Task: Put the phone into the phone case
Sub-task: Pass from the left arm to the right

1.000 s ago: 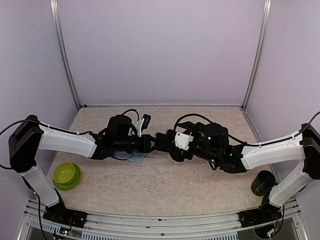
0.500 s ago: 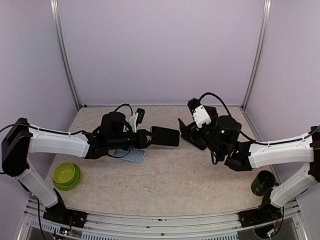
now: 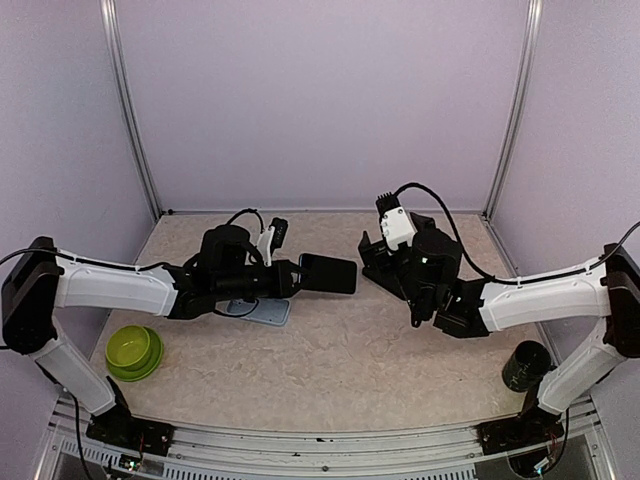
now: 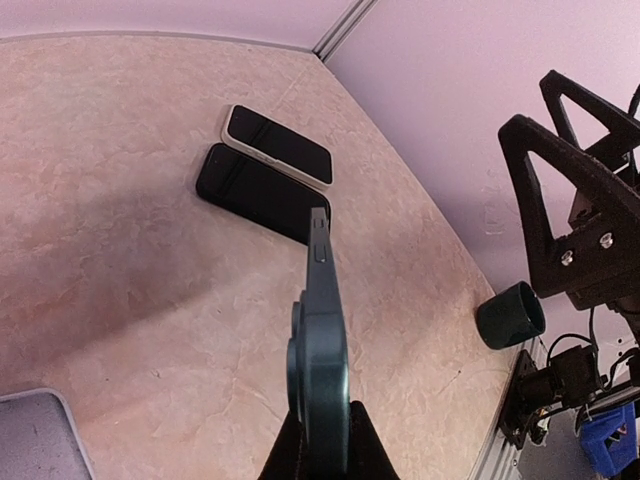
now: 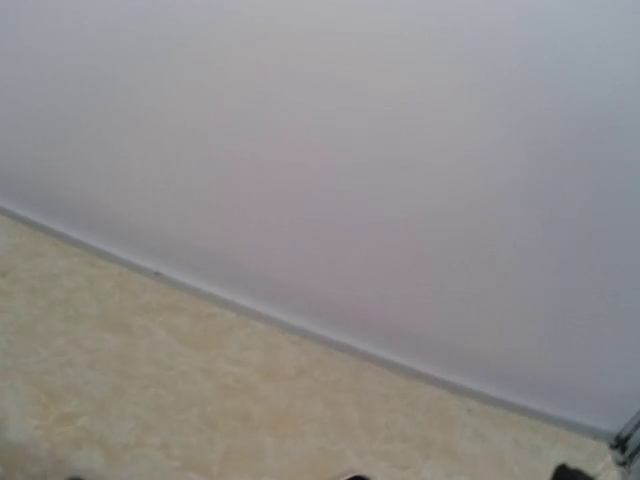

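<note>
Phone (image 4: 322,340) juts lengthwise straight out from the left gripper (image 3: 295,278), pinched tight by its near end, its free end aimed at the right gripper (image 3: 368,262), which gapes wide and empty a little beyond.

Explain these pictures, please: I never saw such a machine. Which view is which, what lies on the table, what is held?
These are two robot arms, each ending in a two-finger gripper. The top view looks down from above and behind them; the other two come from cameras on the wrists. The left gripper is shut on a dark phone-shaped slab, phone or case, I cannot tell. The right gripper is open and empty; its camera sees only wall and table. On the table lie a green bowl, a dark cup and a grey-blue flat piece; the left wrist view shows a white-edged phone beside a dark phone.
</note>
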Robot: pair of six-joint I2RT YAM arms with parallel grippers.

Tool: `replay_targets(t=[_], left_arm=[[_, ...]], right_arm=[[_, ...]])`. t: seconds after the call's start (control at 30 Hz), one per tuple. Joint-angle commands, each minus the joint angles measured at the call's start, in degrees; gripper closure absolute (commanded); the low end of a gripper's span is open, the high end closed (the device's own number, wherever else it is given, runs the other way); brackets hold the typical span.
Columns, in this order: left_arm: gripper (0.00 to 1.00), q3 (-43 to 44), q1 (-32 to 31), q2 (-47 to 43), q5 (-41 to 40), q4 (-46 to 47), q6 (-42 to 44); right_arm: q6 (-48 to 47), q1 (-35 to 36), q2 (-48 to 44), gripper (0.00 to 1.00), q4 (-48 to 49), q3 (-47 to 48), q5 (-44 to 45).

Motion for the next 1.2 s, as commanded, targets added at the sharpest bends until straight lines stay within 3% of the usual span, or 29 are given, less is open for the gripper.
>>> replay_targets(t=[0.0, 0.33, 0.7, 1.17], left_arm=[[1.0, 0.2, 0.3, -3.0, -0.5, 2.8, 0.2], [1.0, -2.8, 1.4, -5.7, 0.8, 6.7, -0.1], [0.99, -5.9, 2.4, -8.4, 3.8, 12.9, -2.1], [1.0, -7.2, 3.1, -9.0, 7.0, 18.3, -3.6]], right_arm=[[6.6, 0.1, 0.5, 0.0, -8.3, 3.6, -1.1], [26.4, -7.7, -10.4, 0.12, -17.8, 0.7, -30.4], [45.5, -18.5, -15.7, 0.18, -19.9, -2.6, -54.4], [51.5, -21.7, -9.5, 0.2, -18.4, -2.2, -70.8]])
